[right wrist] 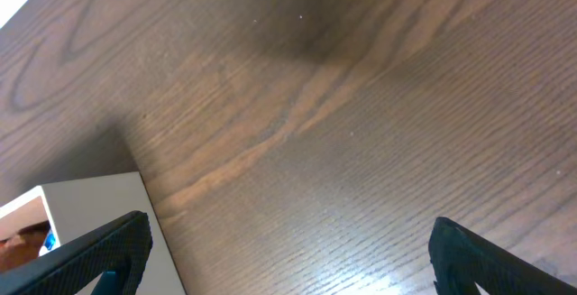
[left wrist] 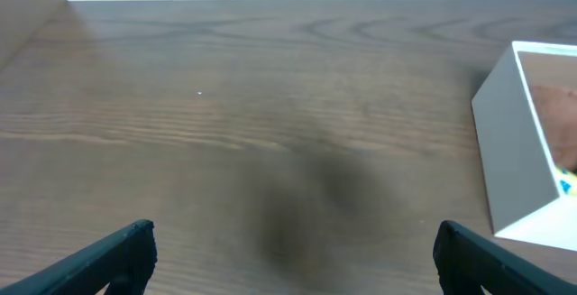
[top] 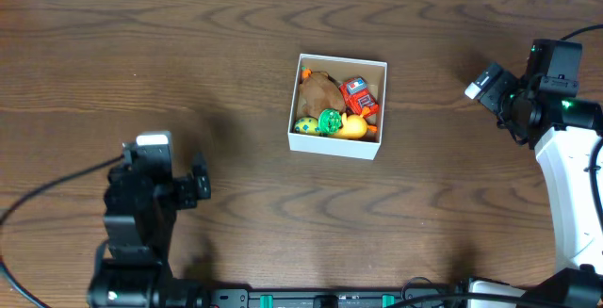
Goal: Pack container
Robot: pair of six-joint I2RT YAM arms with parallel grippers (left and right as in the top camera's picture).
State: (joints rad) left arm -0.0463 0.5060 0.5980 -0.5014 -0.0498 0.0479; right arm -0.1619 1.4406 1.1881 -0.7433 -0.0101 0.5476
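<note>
The container (top: 336, 146) is a small square white box in the middle of the table. Inside it lie a brown toy (top: 318, 90), a red toy (top: 357, 95), a green ball-like toy (top: 330, 121), a yellow toy (top: 354, 127) and a yellow-green toy (top: 306, 125). One white wall shows at the right of the left wrist view (left wrist: 509, 142), and a corner shows at the lower left of the right wrist view (right wrist: 90, 200). My left gripper (left wrist: 293, 254) is open and empty, left of the box. My right gripper (right wrist: 288, 254) is open and empty, right of the box.
The table (top: 188, 72) is dark wood grain. Its far edge runs along the top of the overhead view. Cables trail beside the left arm (top: 141, 214) and near the right arm (top: 565, 186).
</note>
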